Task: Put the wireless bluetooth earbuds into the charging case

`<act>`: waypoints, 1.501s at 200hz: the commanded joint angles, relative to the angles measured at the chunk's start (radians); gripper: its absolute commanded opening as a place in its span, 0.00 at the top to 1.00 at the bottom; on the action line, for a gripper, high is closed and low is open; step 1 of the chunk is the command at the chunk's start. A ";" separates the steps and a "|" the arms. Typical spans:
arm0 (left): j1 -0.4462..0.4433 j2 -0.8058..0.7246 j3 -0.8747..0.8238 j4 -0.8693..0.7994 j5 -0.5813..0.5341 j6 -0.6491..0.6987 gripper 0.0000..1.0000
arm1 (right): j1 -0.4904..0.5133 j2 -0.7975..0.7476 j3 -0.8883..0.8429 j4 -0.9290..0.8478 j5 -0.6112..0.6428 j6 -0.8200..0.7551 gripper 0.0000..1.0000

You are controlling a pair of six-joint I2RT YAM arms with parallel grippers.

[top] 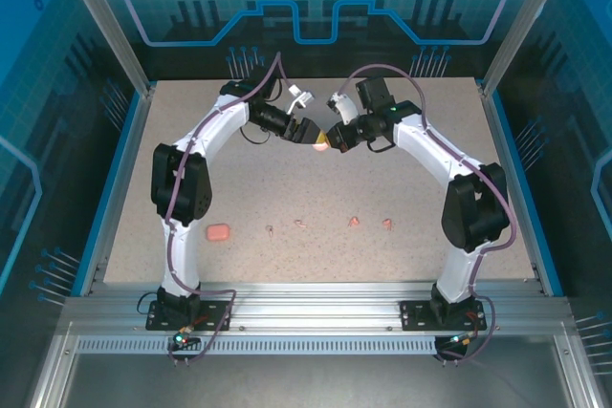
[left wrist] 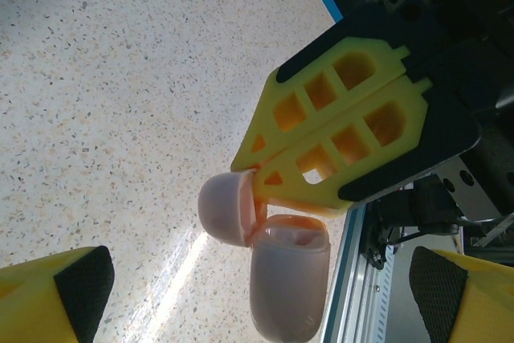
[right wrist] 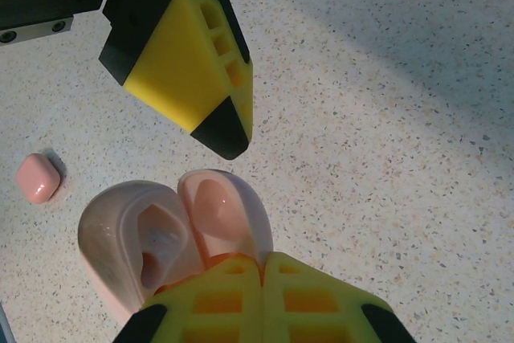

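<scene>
**Operator:** Where do my grippers stand?

**Spotter:** Your two arms reach in and meet over the far middle of the table (top: 287,188). Your right gripper (top: 333,139) has its yellow fingers (right wrist: 217,303) pressed tight together, pinching the round pink case (right wrist: 132,247). The grip sits close to where the lid (left wrist: 227,208) joins the body.

**Operator:** Is that case open or shut?

**Spotter:** Open. The lid is swung back beside the body, and from your right wrist camera you look straight into the hollow inside. From the left wrist camera the body hangs below the pinching fingertips, with the lid tipped off to one side.

**Operator:** And my left gripper?

**Spotter:** Your left gripper (top: 308,129) stands wide apart and holds nothing. Its fingers (left wrist: 48,299) sit at the two bottom corners of its own camera view, with the open case between them and farther off. Neither finger touches the case.

**Operator:** Where are the wireless bluetooth earbuds?

**Spotter:** The wireless bluetooth earbuds (top: 300,223) lie on the table in a loose row across the near middle, between your two arm bases. They are well apart from the held case. The paler pair is toward your left end of the row, the stronger pink pair toward your right.

**Operator:** Anything else down there?

**Spotter:** A rounded-rectangular pink case (top: 219,232) lies closed just past the left end of that row.
</scene>
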 commanded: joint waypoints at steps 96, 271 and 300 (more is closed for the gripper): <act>-0.006 -0.008 0.040 -0.086 0.079 0.062 0.19 | 0.025 -0.024 0.036 -0.079 0.022 -0.058 1.00; -0.029 0.071 0.085 -0.174 0.129 0.110 0.49 | 0.024 -0.014 0.072 -0.103 0.025 -0.069 1.00; -0.031 0.077 0.087 -0.160 0.135 0.099 0.54 | 0.025 -0.016 0.071 -0.105 0.024 -0.070 1.00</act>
